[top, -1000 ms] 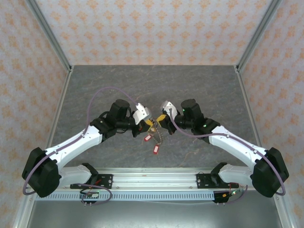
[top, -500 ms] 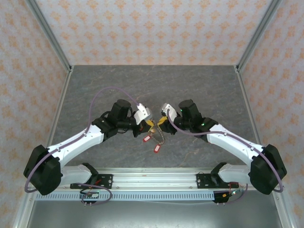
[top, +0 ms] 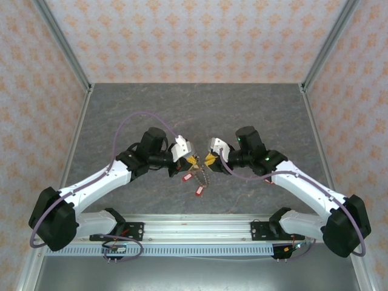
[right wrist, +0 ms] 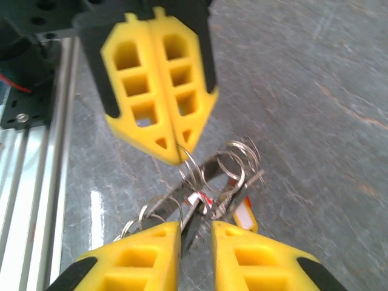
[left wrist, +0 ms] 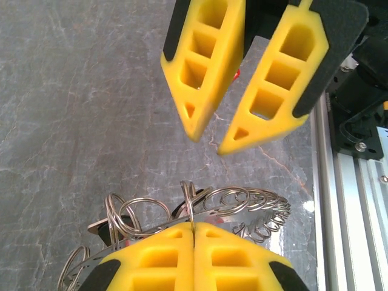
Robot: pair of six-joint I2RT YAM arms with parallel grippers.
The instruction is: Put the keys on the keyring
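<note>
Above the middle of the table hangs the keyring [left wrist: 260, 203], a thin metal band strung with small wire loops. My left gripper [left wrist: 194, 225] is shut on one of those loops. The same pinch appears in the right wrist view, where the left gripper [right wrist: 177, 151] holds the keyring [right wrist: 230, 163]. My right gripper [right wrist: 195, 225] faces it with its fingers apart, and nothing lies in the gap. A red-tagged key [right wrist: 243, 216] dangles behind. From above, the left gripper [top: 191, 161] and right gripper [top: 206, 161] almost meet, with red tags [top: 197, 190] hanging below.
The grey stone-patterned table [top: 194, 109] spreads out behind both arms. An aluminium rail [top: 200, 227] runs along the near edge under the arm bases. Patterned walls [top: 200, 36] close the back and sides.
My right gripper's fingers have parted from shut, and its arm has shifted slightly right. The left gripper has kept its hold, and the hanging bunch has swung a little.
</note>
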